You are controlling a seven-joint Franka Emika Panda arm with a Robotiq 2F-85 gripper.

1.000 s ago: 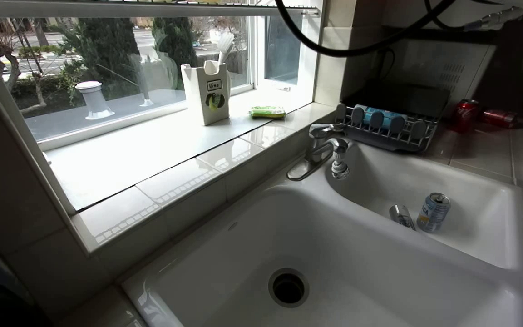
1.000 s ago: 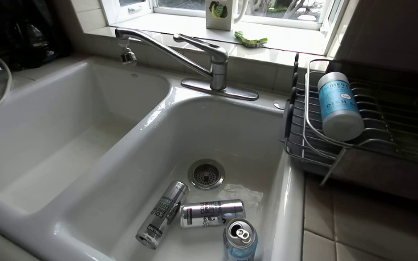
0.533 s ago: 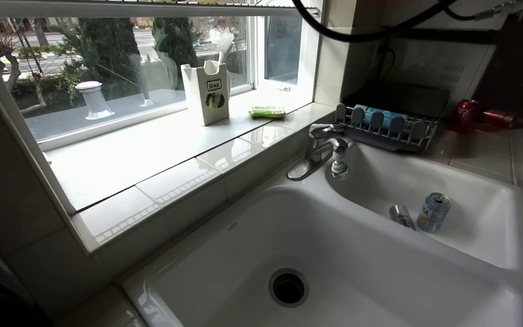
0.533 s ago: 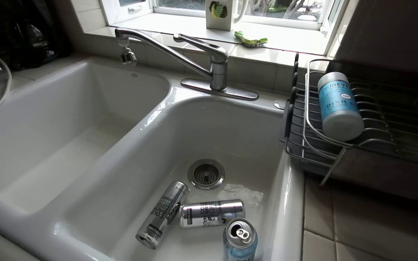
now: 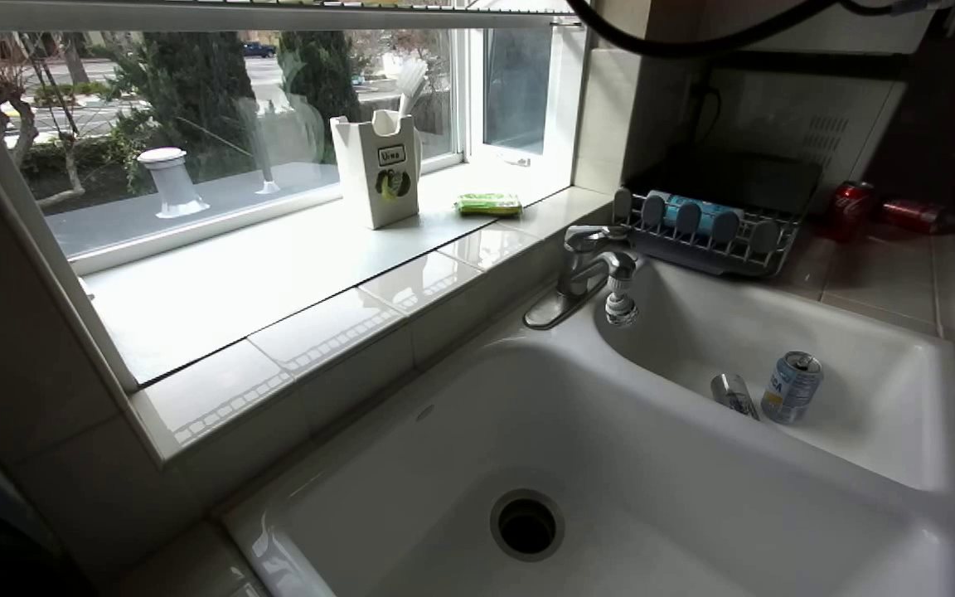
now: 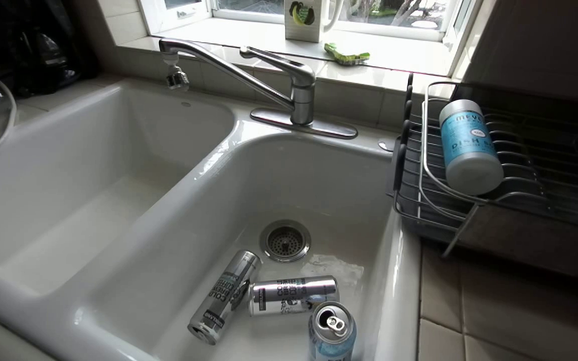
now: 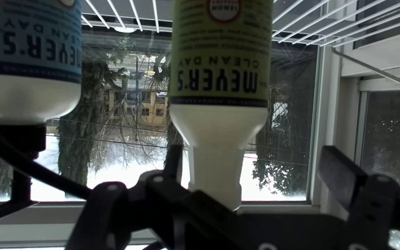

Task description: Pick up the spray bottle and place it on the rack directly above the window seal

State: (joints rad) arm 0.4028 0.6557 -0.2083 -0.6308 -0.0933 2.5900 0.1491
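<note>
The wrist view is upside down. It shows the yellow-green spray bottle (image 7: 221, 69) with a printed label; its neck and head look white, not black. Its base is cut off, beside the wires of the white wire rack (image 7: 304, 21). My gripper (image 7: 255, 163) is open, with the bottle's neck between its fingers, close to the right finger and well apart from the left one. The gripper is out of both exterior views. The rack's edge (image 5: 237, 16) crosses the top of an exterior view, above the window seal (image 5: 220, 307), which also shows in an exterior view (image 6: 399, 52).
A blue bottle with a black pump (image 7: 30, 62) is right of the spray bottle. A black cable (image 5: 693, 46) hangs at the top. A pitcher (image 5: 376, 174) and green packet (image 5: 487, 205) stand on the ledge. Below are the tap (image 6: 301, 95), dish rack (image 6: 422, 150) and cans (image 6: 294, 296).
The black cable has shifted up and to the right in an exterior view. The white arm part at the right edge there has moved almost out of view. The objects have not moved.
</note>
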